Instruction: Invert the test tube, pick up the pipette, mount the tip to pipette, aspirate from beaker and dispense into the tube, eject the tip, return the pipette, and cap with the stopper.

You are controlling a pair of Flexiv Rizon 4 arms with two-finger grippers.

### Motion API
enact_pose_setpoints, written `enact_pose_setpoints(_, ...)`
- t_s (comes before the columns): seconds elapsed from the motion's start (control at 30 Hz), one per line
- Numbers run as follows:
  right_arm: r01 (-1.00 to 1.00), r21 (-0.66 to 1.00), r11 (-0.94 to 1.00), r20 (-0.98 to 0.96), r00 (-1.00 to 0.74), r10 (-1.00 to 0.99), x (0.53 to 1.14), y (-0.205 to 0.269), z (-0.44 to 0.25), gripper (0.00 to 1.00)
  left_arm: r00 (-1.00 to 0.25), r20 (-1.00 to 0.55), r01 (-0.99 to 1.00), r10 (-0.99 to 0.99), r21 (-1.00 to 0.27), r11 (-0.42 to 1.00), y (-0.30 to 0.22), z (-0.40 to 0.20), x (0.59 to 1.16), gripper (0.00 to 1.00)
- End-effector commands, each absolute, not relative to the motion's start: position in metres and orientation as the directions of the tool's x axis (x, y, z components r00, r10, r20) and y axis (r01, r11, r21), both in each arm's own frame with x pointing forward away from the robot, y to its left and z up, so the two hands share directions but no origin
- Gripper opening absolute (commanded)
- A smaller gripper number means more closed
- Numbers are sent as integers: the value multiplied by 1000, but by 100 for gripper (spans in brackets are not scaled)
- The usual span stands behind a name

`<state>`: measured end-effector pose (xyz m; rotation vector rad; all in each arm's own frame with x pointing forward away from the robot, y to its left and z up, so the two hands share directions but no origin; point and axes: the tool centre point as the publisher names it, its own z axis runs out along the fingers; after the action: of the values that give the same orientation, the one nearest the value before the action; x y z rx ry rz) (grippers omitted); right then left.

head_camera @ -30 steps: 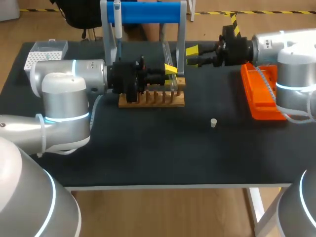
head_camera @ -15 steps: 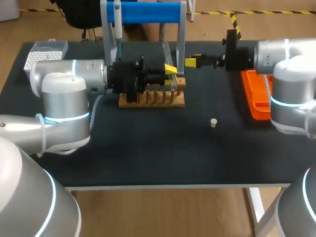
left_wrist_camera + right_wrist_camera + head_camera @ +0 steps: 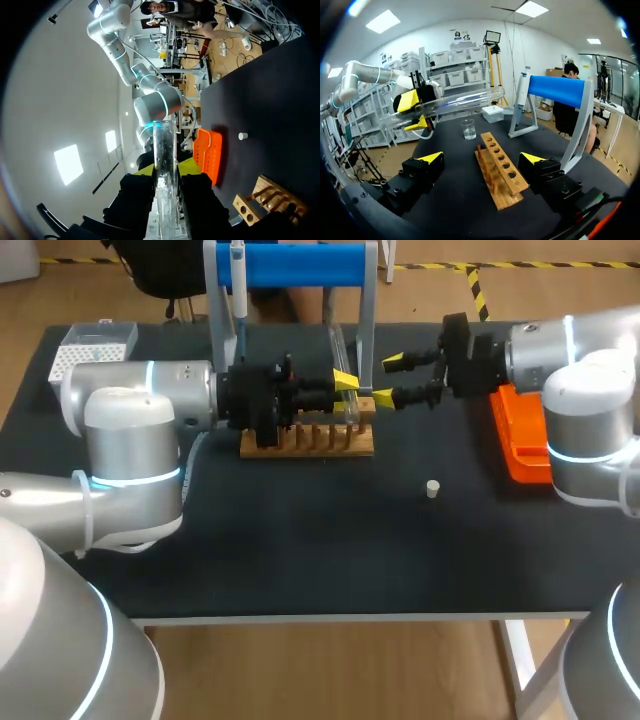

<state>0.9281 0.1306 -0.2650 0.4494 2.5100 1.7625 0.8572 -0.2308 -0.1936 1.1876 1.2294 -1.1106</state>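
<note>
Left gripper [image 3: 345, 381]: clamped on the test tube [image 3: 460, 101], one yellow tip on each side of the glass, above the right end of the wooden rack [image 3: 308, 439] in the head view.
Test tube: clear glass, held off the rack. In the right wrist view it lies close to level, and the end away from the fingers is a little higher. Whether anything is inside it cannot be made out.
Right gripper [image 3: 388, 380]: spread wide and holding nothing. It sits just right of the rack's right end, pointing toward the rack and the held tube. In its own wrist view the rack lies ahead, in line with the gap between its tips.
Wooden rack: a row of holes along its top and pegs along its front side, resting on the dark table [image 3: 300, 540].
Beaker [image 3: 468, 129]: small and clear, standing on the table past the rack's far end in the right wrist view, below the tube.
Pipette [image 3: 237, 285]: hangs upright on the left post of the blue-topped stand [image 3: 300, 265], behind the rack.
Stopper [image 3: 432, 488]: small and pale, on the table in front of the rack and to its right, well apart from it.
Tip box [image 3: 93, 345]: behind the rack and far to its left, near the table's corner.
Orange tray [image 3: 520, 440]: right of the rack, beyond the right gripper, partly under the right arm.
</note>
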Motion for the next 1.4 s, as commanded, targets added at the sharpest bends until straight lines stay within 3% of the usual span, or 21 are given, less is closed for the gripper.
enact_pose_setpoints(0.03,194,935,297,114,-957,265,931,140,-280,100,45,-999,996,22,46,79,-231,-194,856,0)
enact_pose_setpoints(1.4,196,908,372,72,-945,320,943,153,-337,100,45,-999,996,22,46,79,-231,-194,856,0)
